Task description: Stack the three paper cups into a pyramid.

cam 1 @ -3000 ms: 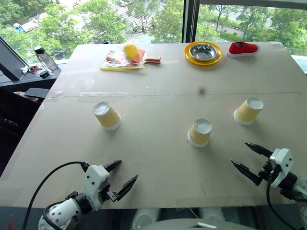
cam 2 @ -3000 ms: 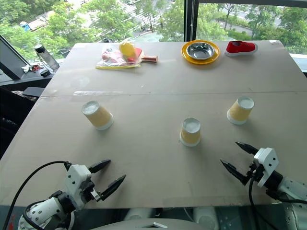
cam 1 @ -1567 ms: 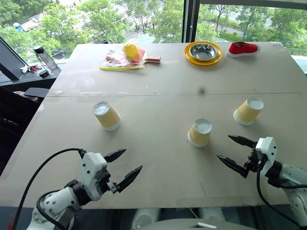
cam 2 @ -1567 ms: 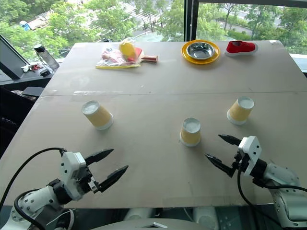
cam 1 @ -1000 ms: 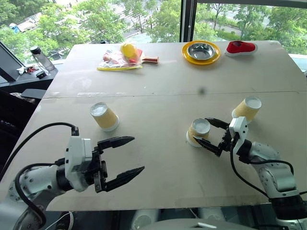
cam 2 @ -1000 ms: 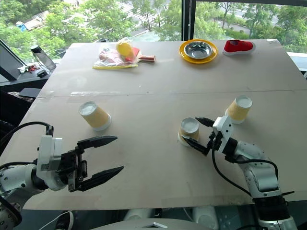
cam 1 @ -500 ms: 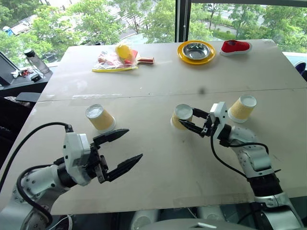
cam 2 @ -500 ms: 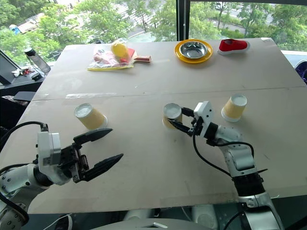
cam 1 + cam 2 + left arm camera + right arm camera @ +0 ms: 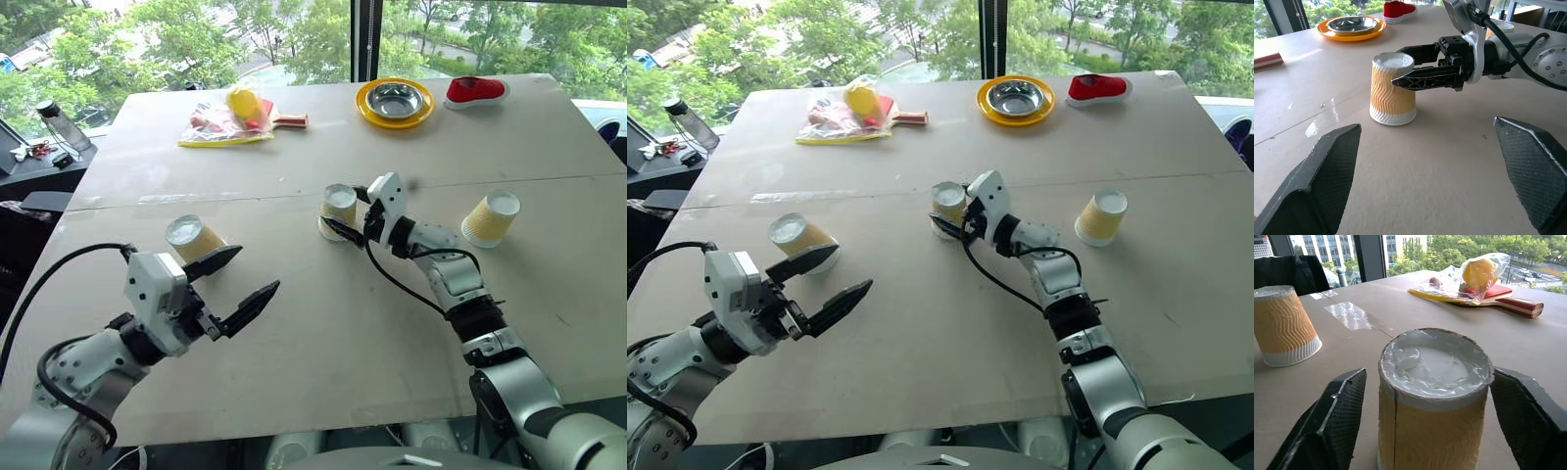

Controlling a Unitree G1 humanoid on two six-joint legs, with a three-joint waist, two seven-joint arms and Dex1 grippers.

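Head views: 3 paper cups stand upside down, apart, on the table (image 9: 294,333). Taking the middle cup (image 9: 339,209) as landmark, the left cup (image 9: 195,242) lies well to its left and nearer the robot, the right cup (image 9: 489,217) well to its right.
Right gripper (image 9: 349,213): fingers spread, 1 on each side of the middle cup.
Left gripper (image 9: 238,284): spread, empty, just beside the left cup.
Left wrist view: black fingers flank the middle cup's ribbed wall; contact unclear.
Right wrist view: cup centred between both pads.
Advice: back the right gripper away with fingers open, so the thin paper does not crush.
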